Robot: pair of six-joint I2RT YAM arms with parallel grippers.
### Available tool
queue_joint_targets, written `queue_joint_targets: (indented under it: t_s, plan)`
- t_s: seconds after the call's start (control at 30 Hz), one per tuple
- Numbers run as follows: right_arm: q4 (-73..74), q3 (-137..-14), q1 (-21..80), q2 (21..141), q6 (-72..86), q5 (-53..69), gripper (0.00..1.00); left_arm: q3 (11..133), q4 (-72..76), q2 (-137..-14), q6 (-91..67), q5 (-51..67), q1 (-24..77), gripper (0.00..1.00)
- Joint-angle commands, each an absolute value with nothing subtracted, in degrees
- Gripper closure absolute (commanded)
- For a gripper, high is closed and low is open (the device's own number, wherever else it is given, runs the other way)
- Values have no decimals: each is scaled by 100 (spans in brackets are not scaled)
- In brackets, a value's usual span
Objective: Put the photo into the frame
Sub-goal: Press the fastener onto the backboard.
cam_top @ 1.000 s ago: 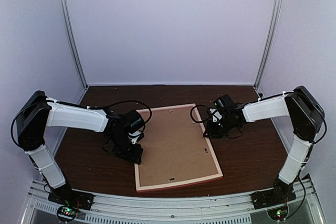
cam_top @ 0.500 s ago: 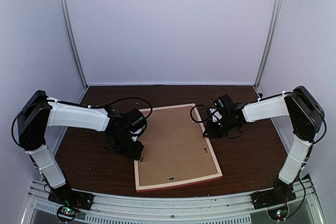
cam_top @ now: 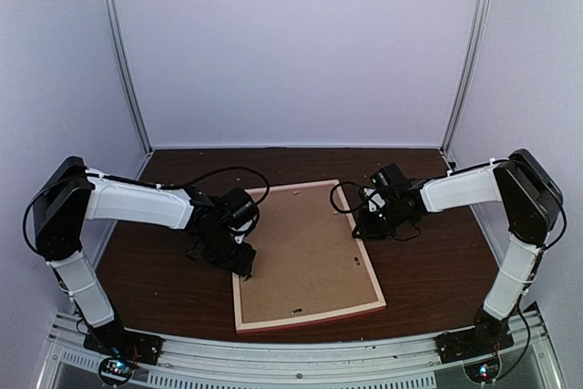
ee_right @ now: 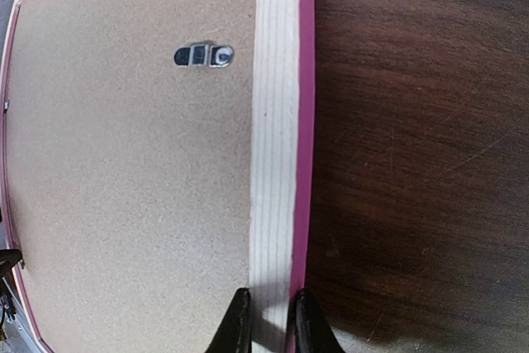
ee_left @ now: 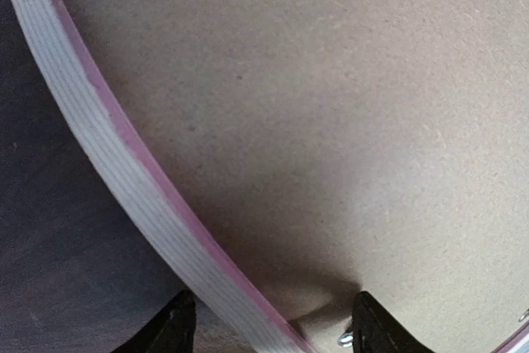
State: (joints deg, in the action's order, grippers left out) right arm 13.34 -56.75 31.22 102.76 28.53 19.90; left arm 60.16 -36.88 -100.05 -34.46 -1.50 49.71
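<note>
One frame [cam_top: 310, 314] back-up; long axis near-far, far end slightly left.

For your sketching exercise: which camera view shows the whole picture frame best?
Top external: the frame lies fully visible, back upward. Left wrist shows only one edge stretch; right wrist only one side rail.

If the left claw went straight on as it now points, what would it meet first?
Probably the frame: its pale wood rail passes between the open fingers of the left claw, brown backing beyond. Depth unclear.
</note>
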Motion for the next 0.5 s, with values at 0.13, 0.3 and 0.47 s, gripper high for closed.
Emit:
queue_joint_targets:
  t_s: [0.13, 0.3, 0.47]
  plan:
    - [1366, -5607, 3147, 10590, 2887, 2125, 86, 5660, -3569, -10177, -3803, -9, 5344, 35]
    - [1324, -5582, 3148, 10602, 2890, 2129, 86, 5404, -3647, -10029, -3947, -61, 5400, 39]
    - [1232, -5515, 3152, 10644, 2916, 2161, 86, 5282, -3722, -9916, -4002, -32, 5412, 41]
